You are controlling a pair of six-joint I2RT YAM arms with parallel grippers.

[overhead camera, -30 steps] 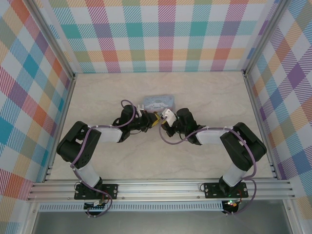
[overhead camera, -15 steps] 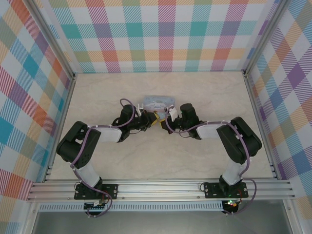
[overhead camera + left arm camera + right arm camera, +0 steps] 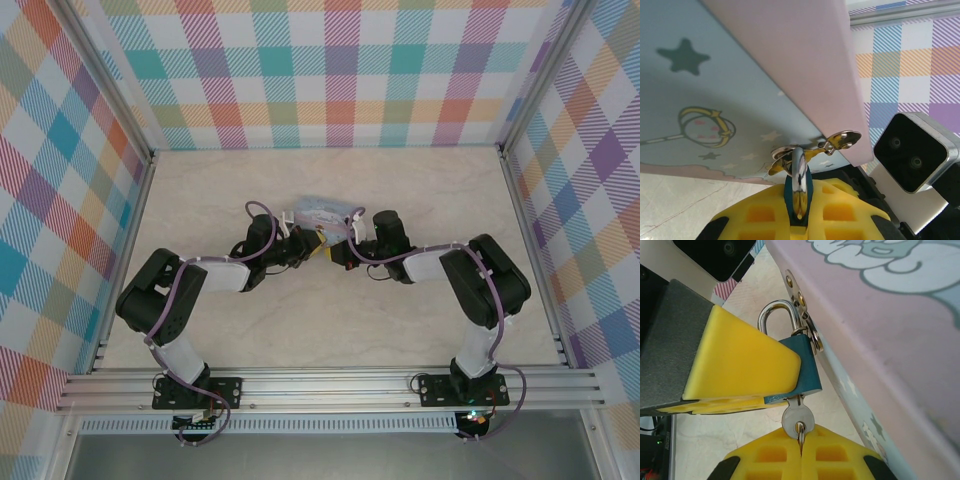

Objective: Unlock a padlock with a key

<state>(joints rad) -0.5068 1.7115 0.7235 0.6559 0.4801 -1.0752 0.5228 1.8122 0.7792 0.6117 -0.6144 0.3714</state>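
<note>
1. pale marbled tabletop (image 3: 300,330) boxed in by plaid walls (image 3: 340,70). both arms meet mid-table at a pastel cartoon-printed tin (image 3: 900,340).
2. the padlock (image 3: 802,365), small and teal, hangs at the tin's front edge with its silver shackle (image 3: 776,315) threaded through the tin's metal hasp (image 3: 804,322). so it's tethered there and can't be carried off to a better spot.
3. the left gripper (image 3: 799,212) is clamped on the padlock body. one yellow pad (image 3: 740,365) lies flat along the teal side. judgement: this is a brace, so the lock won't swing or spin on the hasp when the key turns.
4. the key (image 3: 798,419) has the small ring through its round silver head pinched in the right gripper (image 3: 800,452), with the pads together on it. the blade points up into the padlock's underside and looks seated in the keyhole. depth is hard to tell.
5. the shackle looks closed on both legs, so it's not unlocked yet.
6. judged step: key in, turn made. the right wrist has rolled about the key axis while the left holds firm.
7. risk: the thin key ring slips in the foam pads, or the tin drags along.
</note>
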